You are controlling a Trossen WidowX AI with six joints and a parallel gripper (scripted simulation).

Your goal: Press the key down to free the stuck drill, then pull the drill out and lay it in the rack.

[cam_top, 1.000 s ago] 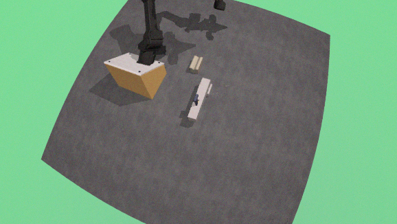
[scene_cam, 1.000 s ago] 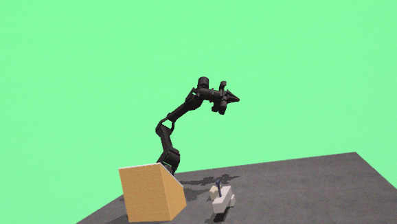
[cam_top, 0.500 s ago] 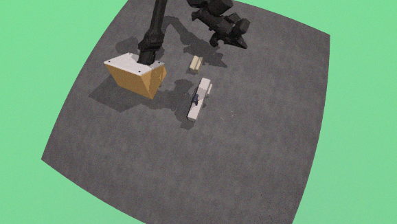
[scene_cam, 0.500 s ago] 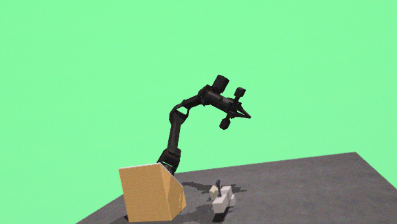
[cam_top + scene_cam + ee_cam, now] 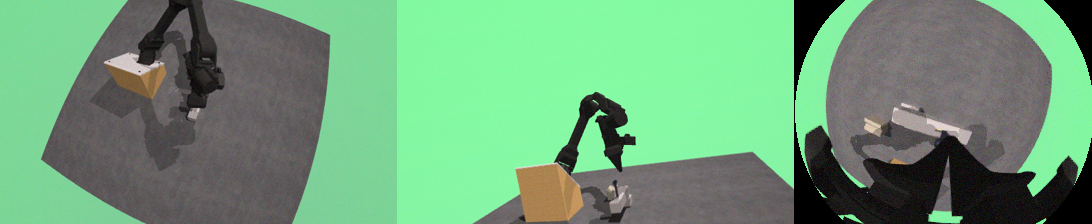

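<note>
A long pale grey block (image 5: 193,115) (image 5: 615,206) (image 5: 910,120) lies on the dark table, mostly hidden under the arm in the top view. The dark drill (image 5: 615,184) (image 5: 942,134) stands upright in it, its lower part hidden. A small pale piece (image 5: 630,200) (image 5: 909,106) at the block's far side may be the key; I cannot tell. The cream grooved rack (image 5: 610,193) (image 5: 874,126) stands apart from the block. My gripper (image 5: 621,170) (image 5: 950,139) is shut and empty. It points down above the drill and block, with a gap below its tips in the exterior view.
A large orange-brown wedge-shaped box (image 5: 132,80) (image 5: 542,196) with a white top plate (image 5: 123,63) stands beside the arm's base and carries it. The dark table (image 5: 261,137) (image 5: 706,185) ends at green surroundings. The arm's shadow falls across the table.
</note>
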